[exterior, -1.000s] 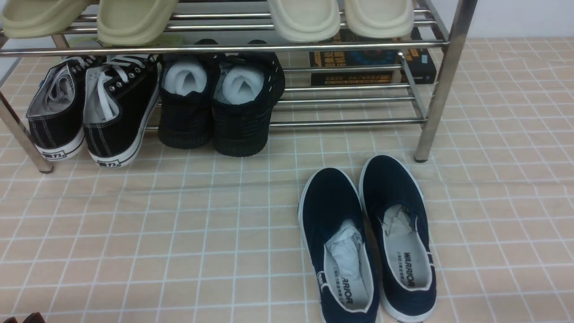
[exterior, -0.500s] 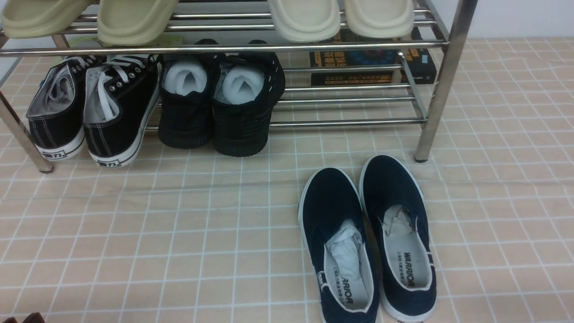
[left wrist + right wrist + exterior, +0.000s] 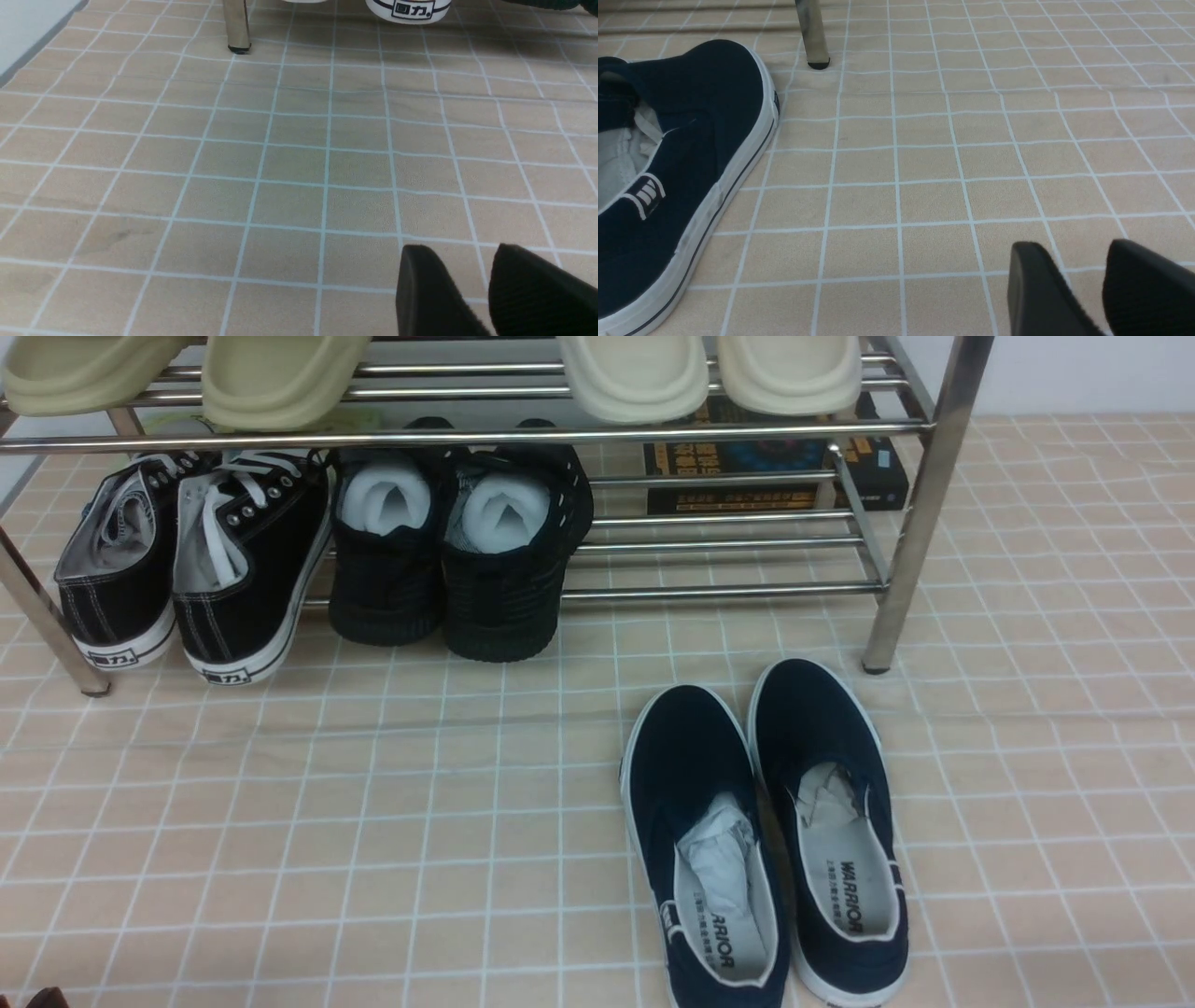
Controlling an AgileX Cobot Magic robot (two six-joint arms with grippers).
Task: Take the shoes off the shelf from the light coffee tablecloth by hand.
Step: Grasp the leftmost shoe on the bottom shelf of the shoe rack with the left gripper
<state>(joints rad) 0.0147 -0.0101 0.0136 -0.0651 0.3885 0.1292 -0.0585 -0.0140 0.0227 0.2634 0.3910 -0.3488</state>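
Well, from the front you had the shoes (image 3: pixel 187 569) at about ten o'clock, on the lower tier of the shelf (image 3: pixel 920 513), at its left end. They sat side by side, heels toward the camera and jutting past the front bar. Just beside them, toward twelve o'clock, stood the black mesh shoes (image 3: pixel 457 560), stuffed with white paper, heels likewise forward. On the upper tier lay the greenish slippers (image 3: pixel 271 378) at eleven o'clock and the cream slippers (image 3: pixel 635 373) at one. Some dark boxes (image 3: pixel 766 462) showed through the bars at one o'clock; whether they stood on the tier or behind it, you could not tell. The light coffee tablecloth (image 3: pixel 373 821) covered the bench under the rack. The navy slip-ons (image 3: pixel 766 840) lay on it at five o'clock, apart from the shelf, toes pointing at it, near its right front leg.

From the left wrist, your left fingers (image 3: pixel 430 289) stood a narrow way apart, holding nothing, with the light coffee tablecloth (image 3: pixel 289 163) showing between them. Well beyond them a leg of the shelf (image 3: pixel 237 23) stood on the cloth, and near it you saw the white heel of one of the shoes (image 3: pixel 408 9), with its black-framed label.

From the right wrist, your right fingers (image 3: pixel 1041 289) were likewise narrowly parted and held nothing, over the light coffee tablecloth (image 3: pixel 924 163). One of the navy slip-ons (image 3: pixel 691 140) lay well apart from them, and a leg of the shelf (image 3: pixel 812 32) stood just past its toe.
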